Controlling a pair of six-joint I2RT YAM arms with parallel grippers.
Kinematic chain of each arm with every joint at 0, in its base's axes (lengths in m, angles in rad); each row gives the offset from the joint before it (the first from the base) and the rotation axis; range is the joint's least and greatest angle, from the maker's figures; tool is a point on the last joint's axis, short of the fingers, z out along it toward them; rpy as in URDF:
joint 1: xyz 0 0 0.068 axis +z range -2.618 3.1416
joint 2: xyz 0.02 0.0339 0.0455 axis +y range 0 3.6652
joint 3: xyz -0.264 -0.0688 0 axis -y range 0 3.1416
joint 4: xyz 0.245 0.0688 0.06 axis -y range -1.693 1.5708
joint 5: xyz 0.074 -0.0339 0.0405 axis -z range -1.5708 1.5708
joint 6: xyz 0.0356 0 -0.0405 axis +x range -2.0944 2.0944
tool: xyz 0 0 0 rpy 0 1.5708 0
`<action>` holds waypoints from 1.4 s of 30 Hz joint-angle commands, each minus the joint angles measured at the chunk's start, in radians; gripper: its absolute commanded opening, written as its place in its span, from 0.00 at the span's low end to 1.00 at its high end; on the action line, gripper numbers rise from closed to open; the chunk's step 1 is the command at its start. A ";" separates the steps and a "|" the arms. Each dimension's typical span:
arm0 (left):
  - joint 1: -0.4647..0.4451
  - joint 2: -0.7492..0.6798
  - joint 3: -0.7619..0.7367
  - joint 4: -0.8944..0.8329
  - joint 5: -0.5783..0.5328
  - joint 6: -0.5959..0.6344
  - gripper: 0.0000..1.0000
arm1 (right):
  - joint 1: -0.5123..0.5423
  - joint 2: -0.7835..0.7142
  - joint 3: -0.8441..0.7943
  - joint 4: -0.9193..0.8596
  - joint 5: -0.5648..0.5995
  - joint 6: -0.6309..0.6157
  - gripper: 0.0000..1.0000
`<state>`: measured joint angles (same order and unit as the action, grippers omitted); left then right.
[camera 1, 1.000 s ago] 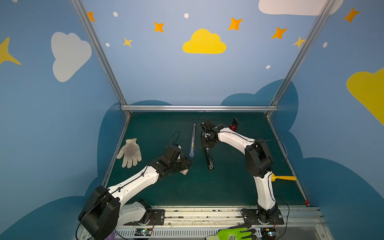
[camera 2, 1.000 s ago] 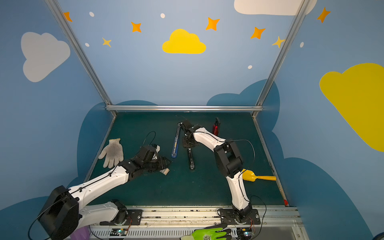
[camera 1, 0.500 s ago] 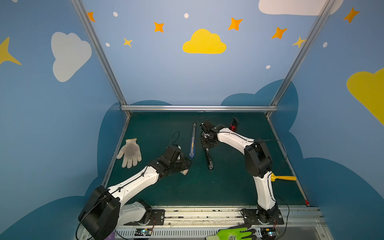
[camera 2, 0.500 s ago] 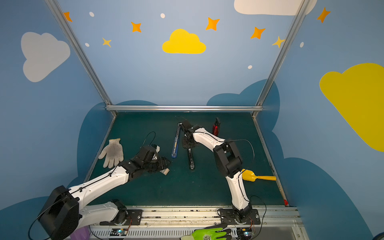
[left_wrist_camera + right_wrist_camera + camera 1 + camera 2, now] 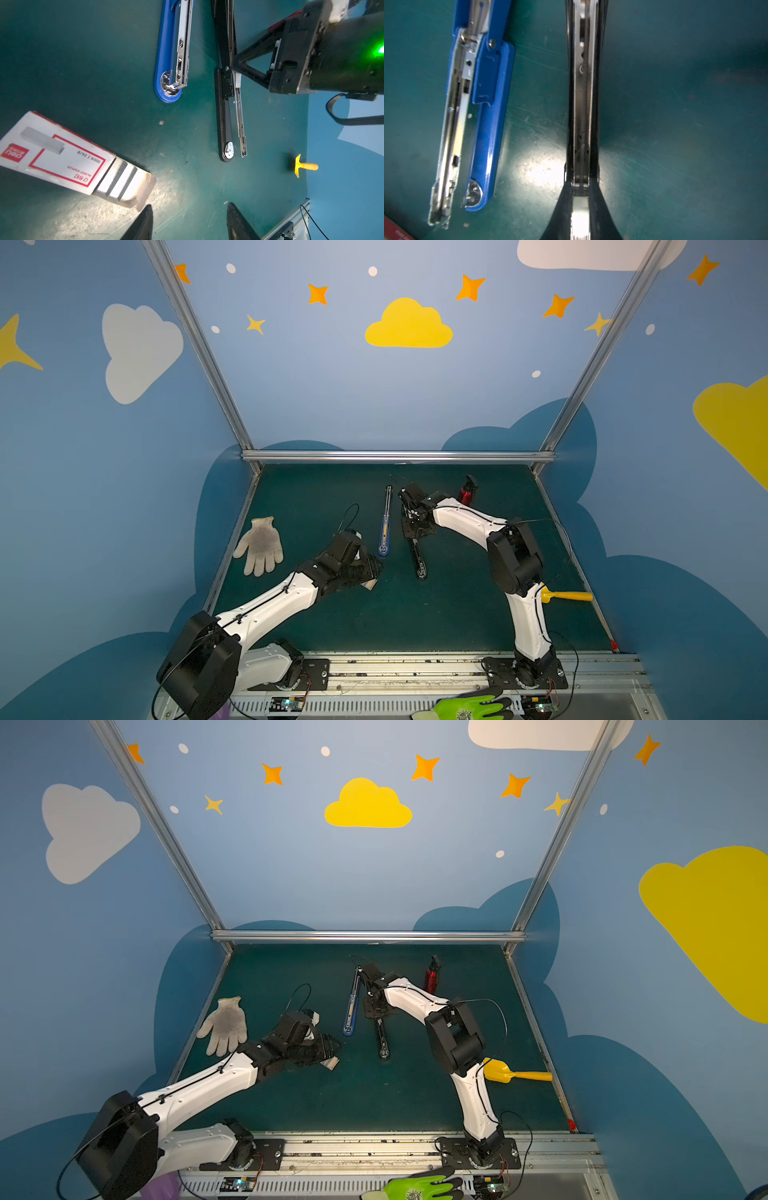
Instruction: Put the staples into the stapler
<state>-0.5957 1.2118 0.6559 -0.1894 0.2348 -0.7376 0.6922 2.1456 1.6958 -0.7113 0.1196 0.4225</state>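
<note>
The right gripper (image 5: 580, 192) is clamped on a short silvery strip of staples (image 5: 579, 217). It pinches the strip by its long sides, so the strip points straight along the open channel of the black stapler (image 5: 583, 99). That grip looks chosen so the strip can be lowered into the rail without turning it. In the left wrist view the strip sits at the hinge end of the rail, beside the black base. I cannot tell whether it is seated in the rail or only resting above it. The black stapler lies opened out flat on the green mat (image 5: 415, 614), which leaves its channel facing up. A blue stapler (image 5: 488, 124) lies just beside it, also opened out and not touching it. Nearer the left arm lies the staple box (image 5: 54, 149) with its tan tray (image 5: 143, 187) slid partly out and rows of staples exposed. The left gripper (image 5: 190, 224) hovers by the tray end with its jaws apart and nothing between them, probably so it can steady the box. A white glove (image 5: 261, 545) and a yellow scoop (image 5: 565, 595) lie well apart from all this at the mat's edges.
</note>
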 commanded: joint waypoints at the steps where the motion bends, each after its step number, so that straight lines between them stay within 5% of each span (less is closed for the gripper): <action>1: 0.004 -0.001 -0.009 0.011 -0.006 -0.002 0.57 | 0.011 -0.034 -0.041 -0.024 0.012 0.011 0.14; 42: 0.004 0.003 -0.006 0.018 0.003 -0.008 0.56 | 0.047 -0.183 -0.196 -0.002 0.055 0.022 0.25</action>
<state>-0.5957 1.2118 0.6559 -0.1814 0.2356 -0.7410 0.7326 2.0117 1.5124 -0.6861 0.1593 0.4385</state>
